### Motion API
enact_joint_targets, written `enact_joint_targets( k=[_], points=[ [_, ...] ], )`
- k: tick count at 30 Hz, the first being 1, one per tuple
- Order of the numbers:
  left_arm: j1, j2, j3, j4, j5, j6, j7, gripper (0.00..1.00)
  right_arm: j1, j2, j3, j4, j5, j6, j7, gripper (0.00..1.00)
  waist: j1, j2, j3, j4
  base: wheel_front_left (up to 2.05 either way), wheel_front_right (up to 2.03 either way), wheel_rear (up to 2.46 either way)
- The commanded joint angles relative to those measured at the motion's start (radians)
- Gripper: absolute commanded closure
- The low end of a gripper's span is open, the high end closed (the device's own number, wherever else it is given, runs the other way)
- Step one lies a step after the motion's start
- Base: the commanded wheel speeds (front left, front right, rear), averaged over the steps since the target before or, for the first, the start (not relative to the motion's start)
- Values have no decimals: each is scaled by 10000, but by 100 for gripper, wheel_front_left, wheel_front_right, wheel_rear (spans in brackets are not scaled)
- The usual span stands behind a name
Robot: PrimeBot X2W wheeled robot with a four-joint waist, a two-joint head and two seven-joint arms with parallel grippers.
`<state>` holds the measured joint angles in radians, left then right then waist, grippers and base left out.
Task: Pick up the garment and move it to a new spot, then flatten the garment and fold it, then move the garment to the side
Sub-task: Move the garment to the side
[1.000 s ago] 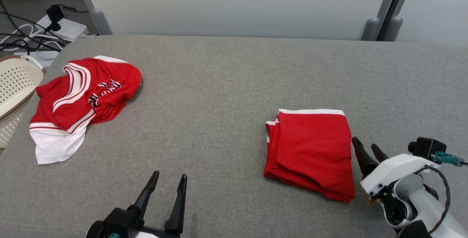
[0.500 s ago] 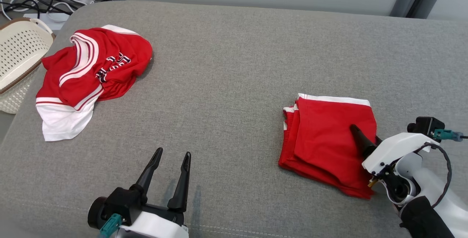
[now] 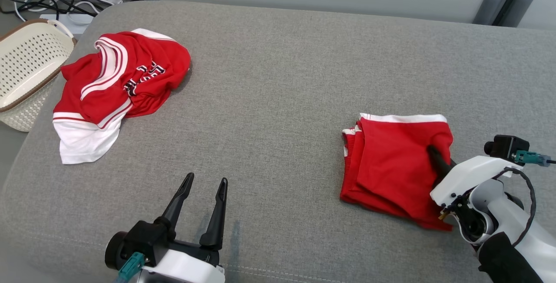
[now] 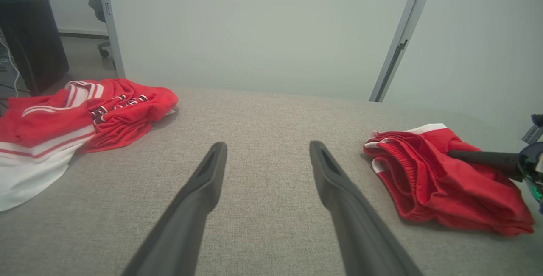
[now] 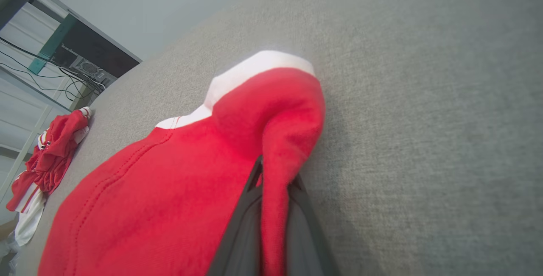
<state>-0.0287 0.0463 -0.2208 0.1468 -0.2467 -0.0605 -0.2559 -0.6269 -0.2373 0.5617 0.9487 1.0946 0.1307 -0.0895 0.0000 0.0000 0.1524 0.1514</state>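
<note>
Now, on the far left a white basket [image 3: 26, 65] sits just off the edge of the big gray cushion [image 3: 278, 57]. Next to it, on the cushion, a red and white shirt [image 3: 117, 87] lies in a messy heap. A bit more to the right, near the front edge, the left gripper [image 3: 206, 177] hangs over bare cushion. Its two dark fingers stand wide apart and hold nothing.

Then comes a wide bare patch, and after it the red shorts [image 3: 391, 161]. They lie on the right part of the cushion, folded into a neat pile with a white band along the far edge. The right gripper [image 3: 434, 154] is at the right edge of the pile, and its fingers are pinched tight on a fold of the red cloth. The right wrist view shows the cloth squeezed between them and bunched up a little.

So the folding looks done, and the job in hand seems to be moving the shorts to the side. To do it well, the pinch should catch all the layers, not just the top one. I cannot tell if it does. If only the top layer is held, the pile may fall open when lifted. A slow, low slide or a small lift would keep the folds together. The arm should set the shorts down flat before letting go. The left gripper is well apart and can keep out of the way.
</note>
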Motion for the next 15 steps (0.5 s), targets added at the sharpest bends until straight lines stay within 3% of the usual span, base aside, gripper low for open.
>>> enact_joint_targets(
  k=[1, 8, 15],
  points=[
    [-362, 39, 336, -286, -50, 35, -59, 0, -198, -144, 240, -234, -193, 0, -363, 100, 0, 0, -1, -27, 0, 0, 0],
    [-389, 39, 272, -415, 70, 50, -59, 0, -287, -377, 586, -107, -194, 0, -1216, 100, 0, 0, -35, -445, 0, 0, 0],
    [-554, 39, 86, -578, 342, 28, -59, 0, -286, -667, 600, -41, -222, 0, -1629, 100, 0, 0, 55, -1354, 0, 0, 0]
  ],
)
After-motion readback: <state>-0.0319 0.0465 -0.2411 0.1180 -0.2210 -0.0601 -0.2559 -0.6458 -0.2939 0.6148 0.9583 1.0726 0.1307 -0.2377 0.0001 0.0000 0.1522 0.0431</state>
